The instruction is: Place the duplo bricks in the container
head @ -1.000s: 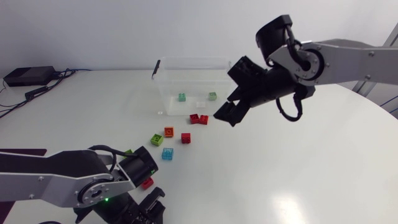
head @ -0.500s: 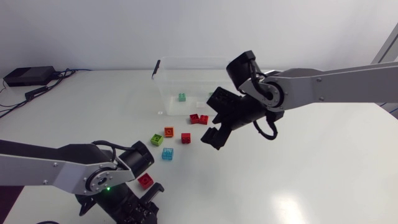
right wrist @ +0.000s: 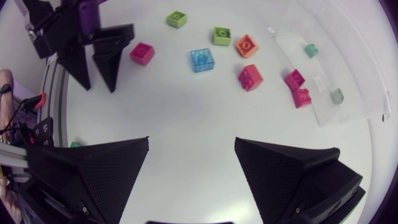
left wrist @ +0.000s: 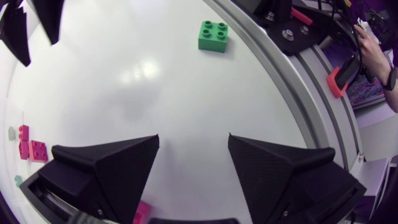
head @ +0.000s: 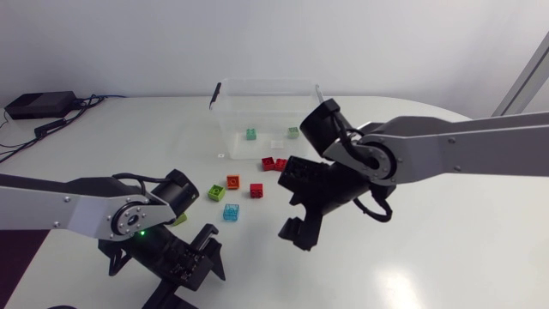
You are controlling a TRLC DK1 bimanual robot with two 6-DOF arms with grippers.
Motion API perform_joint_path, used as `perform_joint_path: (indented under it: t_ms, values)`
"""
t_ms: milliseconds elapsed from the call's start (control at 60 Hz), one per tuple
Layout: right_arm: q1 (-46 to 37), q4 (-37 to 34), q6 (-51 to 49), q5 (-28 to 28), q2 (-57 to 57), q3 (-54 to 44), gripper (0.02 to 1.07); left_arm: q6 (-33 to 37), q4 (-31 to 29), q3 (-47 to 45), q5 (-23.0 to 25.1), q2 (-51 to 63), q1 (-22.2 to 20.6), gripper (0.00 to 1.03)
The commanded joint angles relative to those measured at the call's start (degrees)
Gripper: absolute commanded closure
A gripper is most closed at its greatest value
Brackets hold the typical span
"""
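A clear container (head: 262, 105) stands at the back with a few small bricks inside it. In front of it lie a double red brick (head: 274, 163), an orange brick (head: 232, 182), a red brick (head: 256, 190), a lime brick (head: 215, 192) and a blue brick (head: 231, 212). My right gripper (head: 296, 232) hangs open over bare table, in front of these bricks. My left gripper (head: 206, 255) is open near the front edge with nothing between its fingers. A pink-red brick (right wrist: 142, 53) lies just beside it and a green brick (left wrist: 212, 35) ahead of it.
The table's metal edge (left wrist: 292, 93) runs close to the green brick and the left gripper. The two grippers (right wrist: 93, 59) are near each other, with bare tabletop between them. A black box (head: 34, 105) with cables sits at the far left corner.
My right arm has swung from the container's side down and forward past the bricks, towards the table's front. My left arm has shifted towards the table's back and now covers the red brick in the head view.
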Motion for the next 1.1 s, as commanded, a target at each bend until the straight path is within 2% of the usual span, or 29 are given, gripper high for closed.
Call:
perform_joint_path:
  t_ms: [0, 133, 183, 350, 483, 517, 600, 700, 850, 1083]
  values:
    - [2.7, -1.8, -2.1, -0.5, -0.8, -2.7, 0.07, 1.4, -0.1, 1.6, 0.6, 0.7, 0.9, 0.14]
    - [7.2, -3.6, -3.9, -0.9, -0.2, -5.7, 0.07, 1.9, -0.4, 3.3, 0.5, 1.9, 5.7, 0.13]
    - [7.3, -4.4, -4.3, -2.9, -0.8, -6.1, 0.07, 2.1, -0.8, 3.5, 0.5, 1.7, 7.9, 0.12]
    - [7.3, -12.1, -7.2, -1.8, -1.8, -4.1, 0.08, 4.8, -4.1, 4.8, 0.6, 0.1, 14.9, 0.12]
    - [7.5, -16.8, -8.6, -1.5, -4.1, -2.8, 0.22, 5.7, -5.5, 5.0, 0.6, -0.6, 17.8, 0.12]
    - [8.2, -17.3, -8.6, -1.4, -4.1, -2.9, 0.30, 5.7, -5.8, 5.0, 0.6, -0.8, 18.2, 0.12]
    - [11.1, -17.4, -8.2, -0.6, -3.2, -3.5, 0.60, 5.6, -6.1, 4.9, 0.6, -1.2, 18.7, 0.12]
    - [14.5, -17.6, -8.1, -0.5, -0.3, -3.3, 0.85, 5.6, -6.9, 4.8, 0.6, -1.6, 18.7, 0.13]
    - [19.6, -18.3, -7.5, -0.5, 6.3, -2.7, 0.87, 6.8, -8.2, 4.0, 0.6, -2.2, 20.4, 0.13]
    - [23.2, -19.5, -6.3, -0.5, 11.6, -0.3, 0.90, 12.1, -11.8, 3.3, 0.6, -2.2, 26.1, 0.13]
